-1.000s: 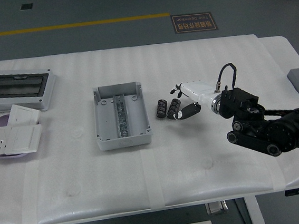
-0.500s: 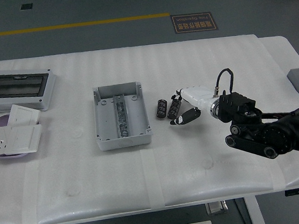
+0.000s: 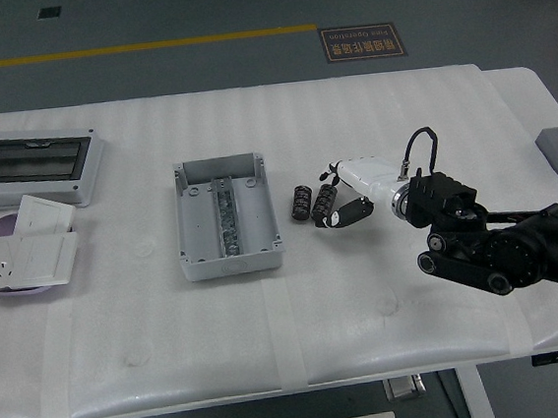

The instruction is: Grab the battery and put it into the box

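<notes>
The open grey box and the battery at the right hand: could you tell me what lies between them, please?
In the head view, a second black battery lies on the table between the open grey box and the battery at the right hand.

We are in a workshop or factory-floor test area: the grey floor (image 3: 191, 10) carries a yellow painted line (image 3: 135, 49) and a stencilled floor sign (image 3: 362, 41). Our white padded table (image 3: 273, 348) holds electrical hardware, namely an open grey box (image 3: 227, 220), a windowed enclosure cover (image 3: 34, 169) and wall socket plates (image 3: 22, 255).
</notes>
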Robot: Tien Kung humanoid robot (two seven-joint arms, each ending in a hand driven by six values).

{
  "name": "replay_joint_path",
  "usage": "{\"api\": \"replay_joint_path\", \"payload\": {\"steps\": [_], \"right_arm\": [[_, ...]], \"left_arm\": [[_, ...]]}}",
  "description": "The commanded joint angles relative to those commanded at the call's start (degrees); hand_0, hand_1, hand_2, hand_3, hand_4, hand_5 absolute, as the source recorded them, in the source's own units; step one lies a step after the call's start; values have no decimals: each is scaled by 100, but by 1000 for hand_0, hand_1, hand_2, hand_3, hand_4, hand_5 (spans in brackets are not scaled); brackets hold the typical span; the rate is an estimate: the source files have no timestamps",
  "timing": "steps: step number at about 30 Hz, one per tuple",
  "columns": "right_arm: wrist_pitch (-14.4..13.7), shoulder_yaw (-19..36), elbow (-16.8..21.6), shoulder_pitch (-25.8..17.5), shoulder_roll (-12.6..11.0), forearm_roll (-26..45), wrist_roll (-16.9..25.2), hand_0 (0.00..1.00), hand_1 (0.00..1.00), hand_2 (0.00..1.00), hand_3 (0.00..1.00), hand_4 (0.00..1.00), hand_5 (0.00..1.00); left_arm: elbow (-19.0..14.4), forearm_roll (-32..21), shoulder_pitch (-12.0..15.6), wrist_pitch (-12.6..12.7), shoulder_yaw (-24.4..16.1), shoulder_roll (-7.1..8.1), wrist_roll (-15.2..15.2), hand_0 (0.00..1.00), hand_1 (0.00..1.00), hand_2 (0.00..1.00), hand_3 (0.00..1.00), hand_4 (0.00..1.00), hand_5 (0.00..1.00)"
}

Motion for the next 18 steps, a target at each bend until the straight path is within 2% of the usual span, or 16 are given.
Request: {"api": "replay_joint_path", "payload": {"steps": [1, 2, 7, 8, 10, 18], "right_arm": [[-1, -11, -15, -2, 9, 11, 3, 721, 734, 665, 733, 938, 474], [-2, -20, -28, -4, 16, 21, 5, 699, 697, 597, 669, 869, 399], [-18, -46, -68, -17, 43, 50, 15, 699, 697, 597, 669, 869, 399], [-23, -48, -72, -21, 45, 54, 17, 699, 696, 590, 675, 905, 438], [-43, -53, -71, -26, 46, 56, 21, 699, 696, 590, 675, 905, 438], [-260, -2, 12, -46, 11, 12, 40, 699, 695, 584, 670, 899, 435]], "left_arm": [[0, 1, 1, 0, 0, 1, 0, 654, 664, 619, 630, 511, 387], [0, -2, 2, 0, 4, 1, -1, 653, 664, 619, 630, 510, 383], [0, -41, 3, -2, 37, 0, -4, 653, 664, 619, 630, 510, 383], [0, -61, 2, -1, 56, -1, -8, 653, 664, 619, 630, 512, 385], [0, -101, 2, 1, 94, -1, -18, 653, 664, 619, 630, 512, 385], [0, -166, 12, 16, 153, 3, -43, 653, 664, 619, 630, 516, 385]]}}
